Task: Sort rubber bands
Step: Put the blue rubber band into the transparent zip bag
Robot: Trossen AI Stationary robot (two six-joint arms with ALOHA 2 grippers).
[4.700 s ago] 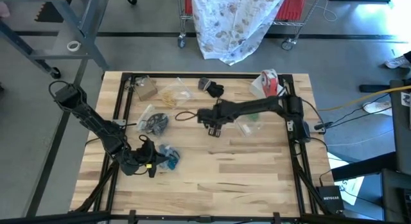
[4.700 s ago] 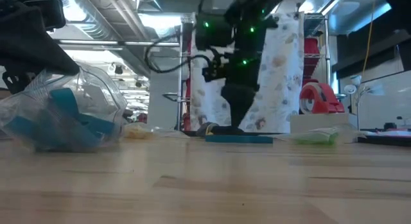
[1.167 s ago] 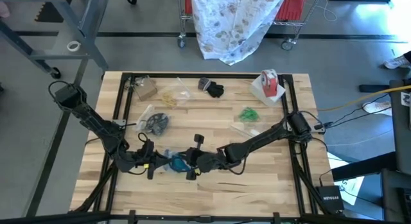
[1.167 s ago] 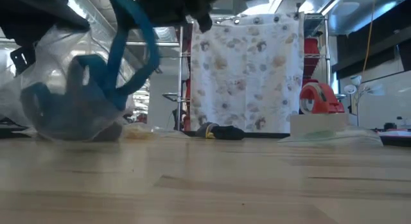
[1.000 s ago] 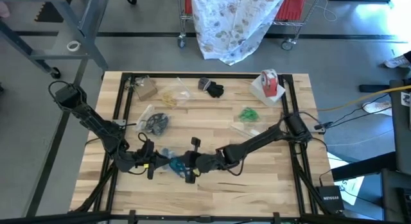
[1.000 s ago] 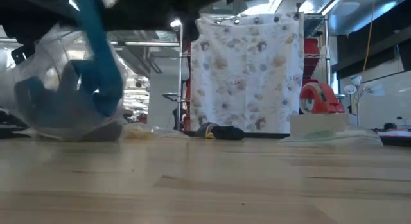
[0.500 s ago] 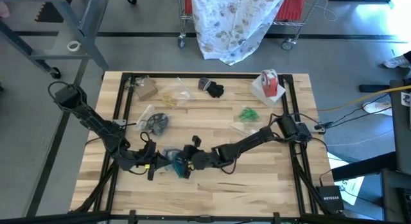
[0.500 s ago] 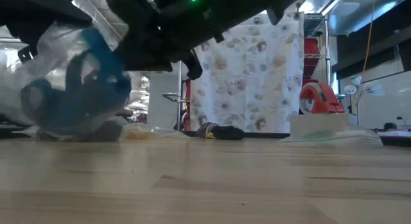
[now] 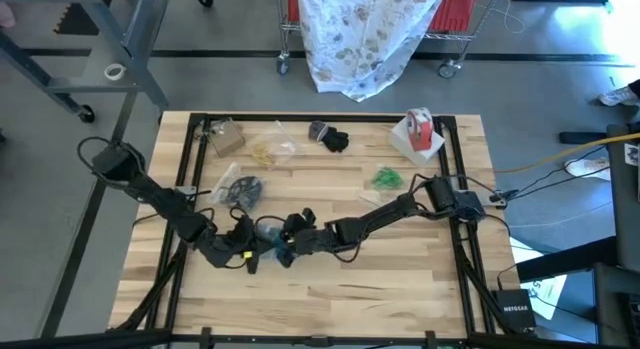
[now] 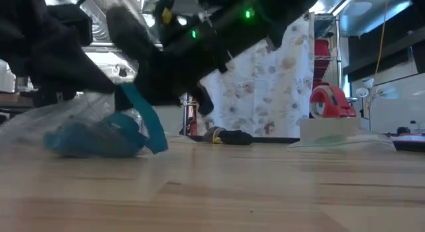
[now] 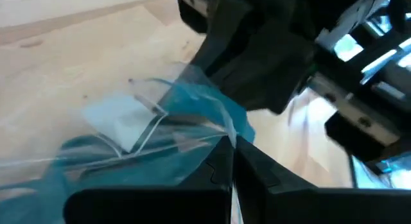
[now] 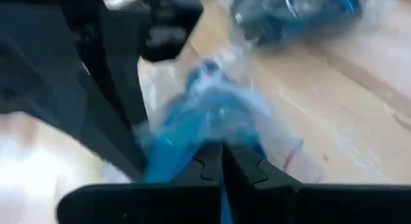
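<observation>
The table (image 9: 400, 279) is pale wood with a visible plank grain, smooth and faintly satin, framed by matt black metal rails (image 9: 330, 119). The clear bag (image 11: 138, 131) is thin glossy plastic film, crinkled and catching highlights; the teal rubber bands (image 10: 99, 139) inside look matt and rubbery (soft, no shine). Both arms (image 9: 385, 214) are matt black, hard-surfaced. On the far side, the tape roll (image 9: 418, 127) looks glossy red-and-white plastic, and a printed cloth (image 9: 365, 34) hangs in soft folds.
</observation>
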